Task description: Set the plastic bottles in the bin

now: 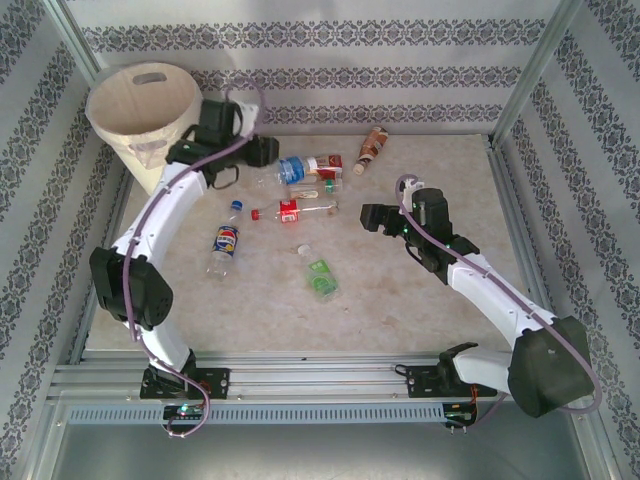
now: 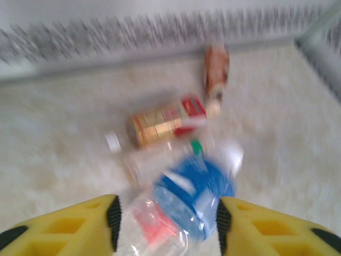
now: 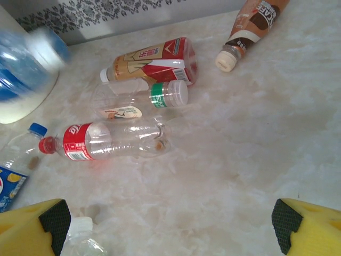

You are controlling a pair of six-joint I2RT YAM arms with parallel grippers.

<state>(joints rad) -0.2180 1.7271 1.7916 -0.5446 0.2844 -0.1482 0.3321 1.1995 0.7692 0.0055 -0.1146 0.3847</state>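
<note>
Marbled beige surface (image 1: 400, 300) carried scattered plastic bottles (image 1: 289, 210); the left gripper (image 2: 168, 226) pinched a blue-labelled bottle (image 2: 194, 189) near the bin (image 1: 140, 115) at far left, while the right gripper (image 3: 169, 224) hovered spread.

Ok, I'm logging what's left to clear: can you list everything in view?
bin: one, cream-white, far left corner.
blue-labelled bottle: one, clear, gripped in the left claw.
red-and-gold bottle: one, lying far middle.
brown bottle: one, cream cap, farthest back, right of the others.
green-banded bottle: one, clear, beside the red-and-gold bottle.
red-labelled bottle: one, clear, red cap, mid-table.
blue-capped bottle: one, clear, dark blue label, left of centre.
green-labelled bottle: one, clear, near middle.
table: one, cream marbled, beneath everything.
left claw: one, yellow, shut on the blue-labelled bottle.
right claw: one, yellow, open, above the table.
</note>
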